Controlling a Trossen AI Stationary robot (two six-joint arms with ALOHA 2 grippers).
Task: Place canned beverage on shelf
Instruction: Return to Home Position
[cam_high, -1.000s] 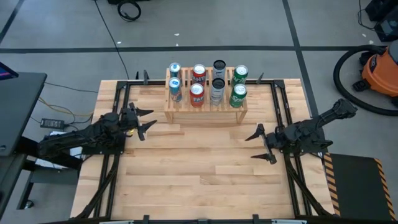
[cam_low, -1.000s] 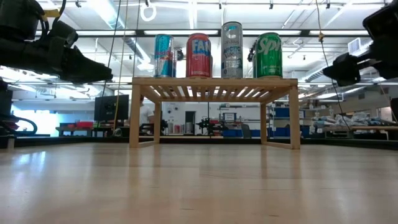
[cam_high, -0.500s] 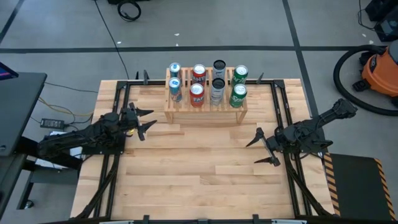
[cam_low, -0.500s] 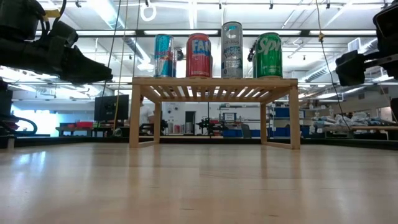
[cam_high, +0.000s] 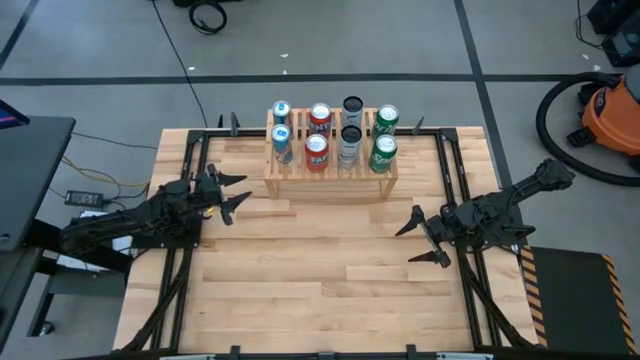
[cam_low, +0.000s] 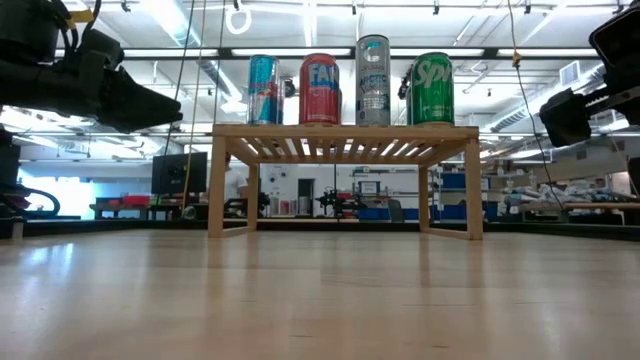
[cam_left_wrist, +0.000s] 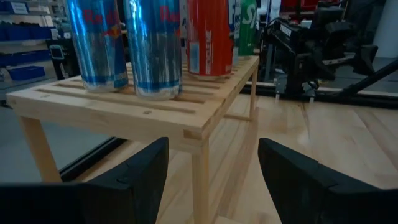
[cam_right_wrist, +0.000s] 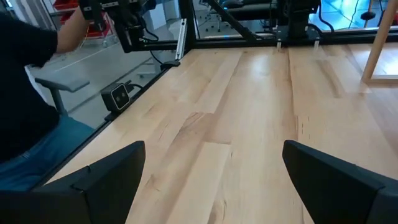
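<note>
The light wooden shelf (cam_high: 330, 180) stands at the table's far middle on its legs (cam_low: 216, 190). Several upright cans rest on its slats in two rows: blue (cam_high: 282, 142), red (cam_high: 316, 152), silver (cam_high: 349, 142) and green (cam_high: 383, 154). My left gripper (cam_high: 238, 192) hovers open just left of the shelf, level, pointing at its left end (cam_left_wrist: 155, 109). My right gripper (cam_high: 405, 247) hovers open to the near right of the shelf, pointing across the bare table. Neither holds anything.
Bare wooden tabletop (cam_high: 320, 280) lies in front of the shelf between the arms. Black frame rails (cam_high: 190, 190) run along the table's sides. An orange vacuum (cam_high: 612, 112) stands on the floor at the right. A seated person (cam_right_wrist: 31, 81) shows beyond the table's near side.
My right gripper has rolled and swung a little at the wrist while staying in place, still open. The shelf and cans have not moved.
</note>
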